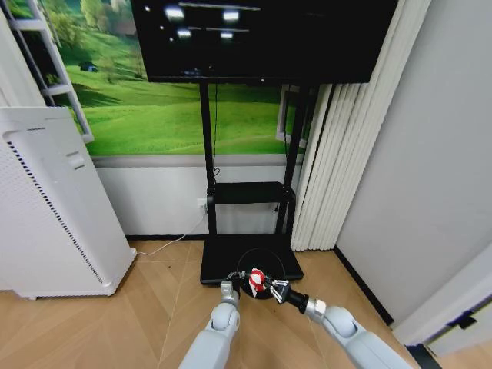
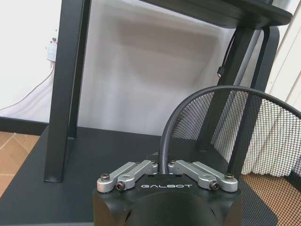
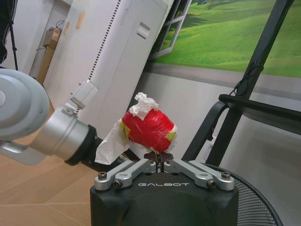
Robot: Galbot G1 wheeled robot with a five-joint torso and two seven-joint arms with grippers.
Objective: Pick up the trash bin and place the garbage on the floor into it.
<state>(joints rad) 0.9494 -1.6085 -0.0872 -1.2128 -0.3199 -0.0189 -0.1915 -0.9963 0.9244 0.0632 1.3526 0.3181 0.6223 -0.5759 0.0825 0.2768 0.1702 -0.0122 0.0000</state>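
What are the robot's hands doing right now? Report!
Left gripper shut on trash bin rim. Right gripper shut on red lump, over the bin. Nothing in the way.

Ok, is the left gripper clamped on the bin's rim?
Yes, the left gripper is shut on the rolled rim of the black mesh trash bin.

Ahead of me: black TV [image 1: 265,38] on black stand [image 1: 207,146], screen dark, ceiling lights reflected in it. Stand's shelf [image 1: 250,192] sits midway up posts, flat base plate [image 1: 223,257] below. Behind stand, meadow mural [image 1: 177,108] above grey ledge, white wall beneath. To my left, tall white perforated air purifier [image 1: 54,207]. White cable [image 1: 173,240] runs from wall outlet [image 1: 201,204] toward purifier. To my right, cream pleated curtain [image 1: 338,154], beside it plain grey wall panel [image 1: 430,169].
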